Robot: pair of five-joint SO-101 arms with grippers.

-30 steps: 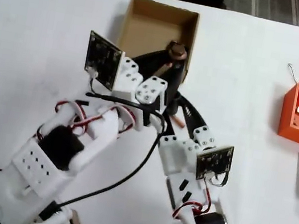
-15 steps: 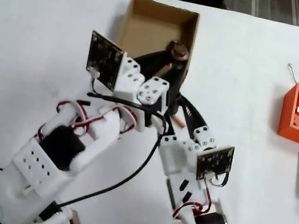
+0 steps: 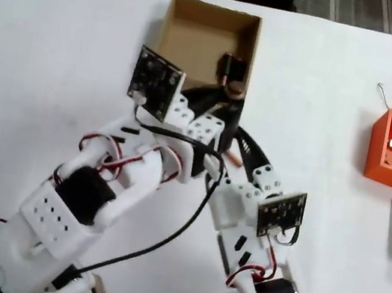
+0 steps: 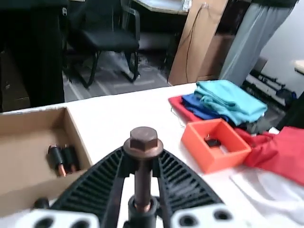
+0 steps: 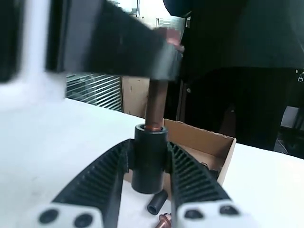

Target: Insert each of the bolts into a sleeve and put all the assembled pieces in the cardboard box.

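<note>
Alignment matters most: left pincer (image 4: 142, 154) clamps the bolt (image 4: 142, 178) under its head, right pincer (image 5: 148, 145) grips the sleeve (image 5: 149, 164), tip in its mouth, at the cardboard box's (image 3: 193, 32) edge; a straight, coaxial push should seat it without jamming.

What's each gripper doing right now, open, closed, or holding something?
Left gripper: closed on the bolt.
Right gripper: closed on the black sleeve.
</note>
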